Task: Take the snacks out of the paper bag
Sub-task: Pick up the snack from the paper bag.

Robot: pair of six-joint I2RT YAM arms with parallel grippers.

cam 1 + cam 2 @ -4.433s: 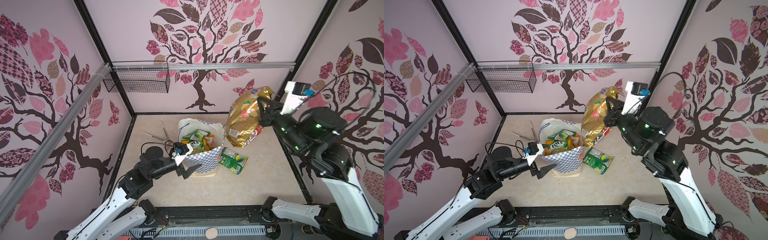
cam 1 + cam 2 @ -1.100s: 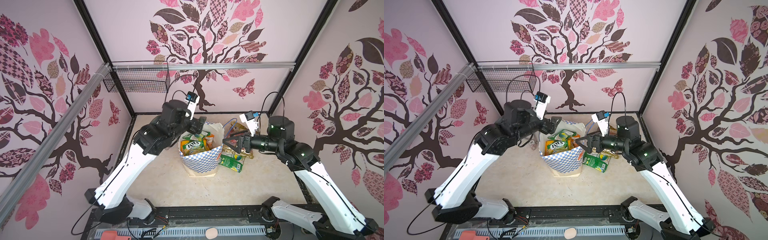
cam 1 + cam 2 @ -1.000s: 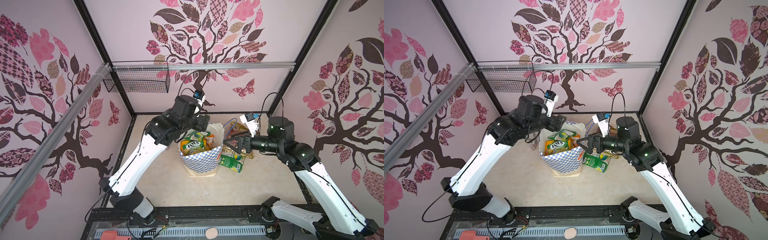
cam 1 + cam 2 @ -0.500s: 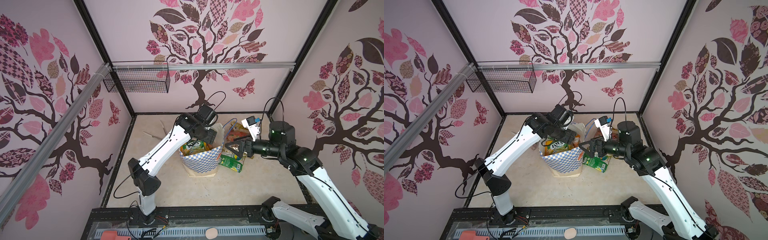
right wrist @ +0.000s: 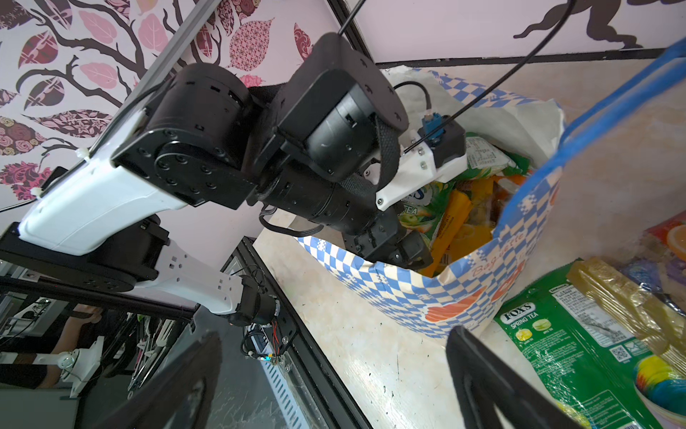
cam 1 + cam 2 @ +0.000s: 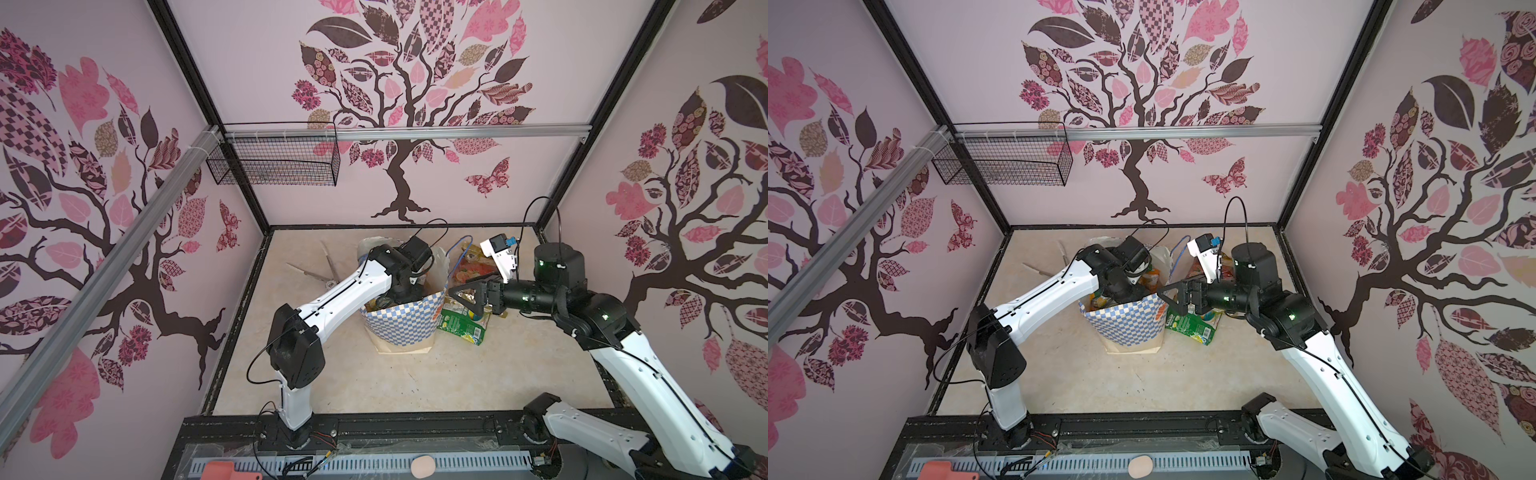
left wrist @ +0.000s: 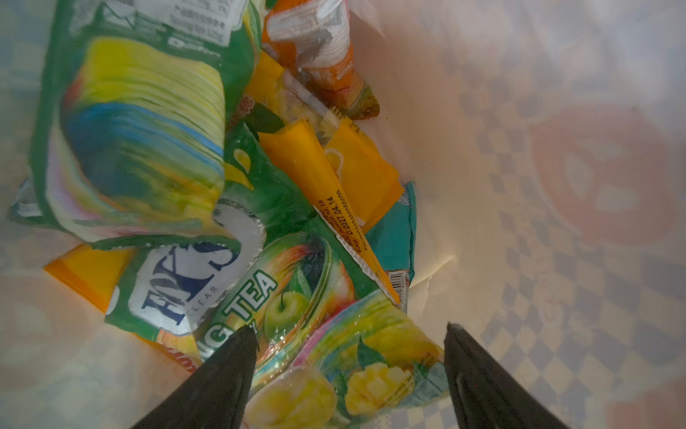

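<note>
- Left wrist view: my left gripper (image 7: 349, 328) is down inside the paper bag (image 7: 482, 148). Its two black fingers (image 7: 230, 375) are spread well apart, with nothing pinched between them.
- Under and between those fingers lies a green FOX'S packet (image 7: 282, 308) with TEA lettering and fruit pictures. One finger overlaps its edge, but I cannot tell whether it touches.
- Deeper in the bag a yellow-orange packet (image 7: 308, 167) leans across that one. A larger green packet (image 7: 141, 130) beside it is too blurred to read.
- In both top views the paper bag (image 6: 401, 326) (image 6: 1121, 324) stands upright near the middle of the table (image 6: 374, 382) with its mouth open. My left arm reaches over the rim, so that gripper is hidden inside.
- My right gripper (image 6: 457, 296) (image 5: 334, 332) hovers just beside the bag on my right. Its jaws are wide apart and empty, and the right wrist view shows no snack between them.
- Two snacks lie outside the bag. A green FOX'S Spring Tea packet (image 6: 463, 328) (image 5: 579, 341) lies flat against the bag's base. A gold packet (image 5: 623, 293) with fruit print overlaps its far edge.
- The bag's blue cord handle (image 5: 612, 104) loops up on that same side.
- Metal scissors (image 6: 328, 259) lie on the table to the left of the bag, apart from it.
</note>
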